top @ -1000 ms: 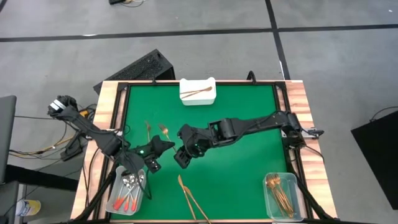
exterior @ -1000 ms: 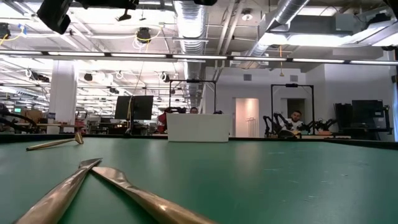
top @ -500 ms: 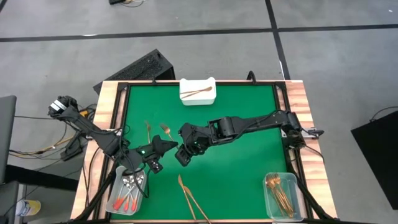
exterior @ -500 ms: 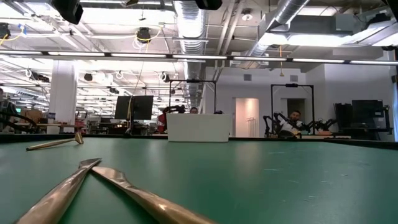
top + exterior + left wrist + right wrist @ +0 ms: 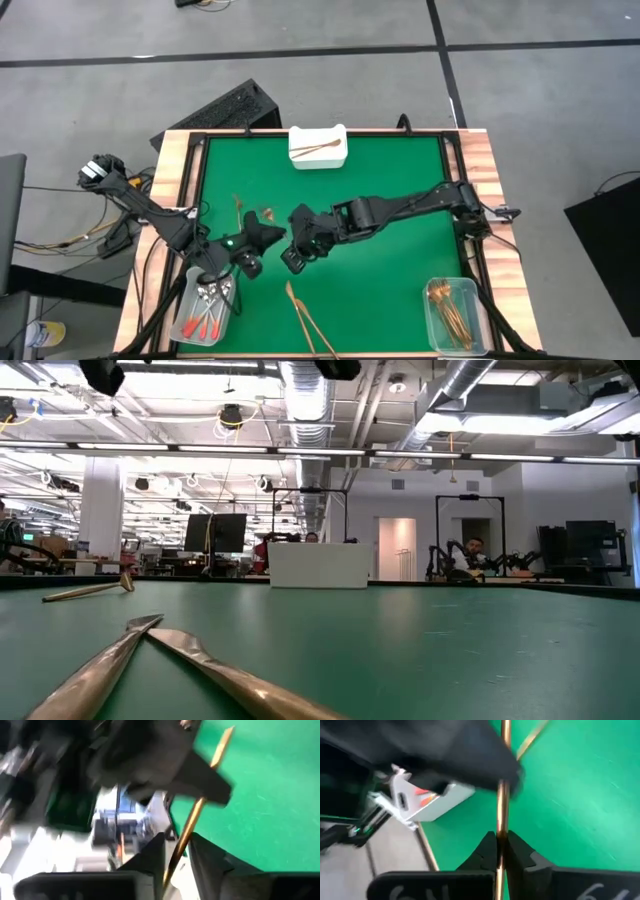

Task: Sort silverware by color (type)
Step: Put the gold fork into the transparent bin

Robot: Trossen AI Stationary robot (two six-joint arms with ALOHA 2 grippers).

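Over the middle of the green table (image 5: 400, 270), the right gripper (image 5: 500, 851) pinches a slim gold utensil (image 5: 504, 795) that the left gripper (image 5: 176, 855) also brackets, its fingers narrow about the shaft; whether they clamp it cannot be told. A clean handover probably wants the left to let go fully before the right draws away toward the gold bin (image 5: 452, 312); blur hides the utensil's head, and from above both arms mask the exchange.
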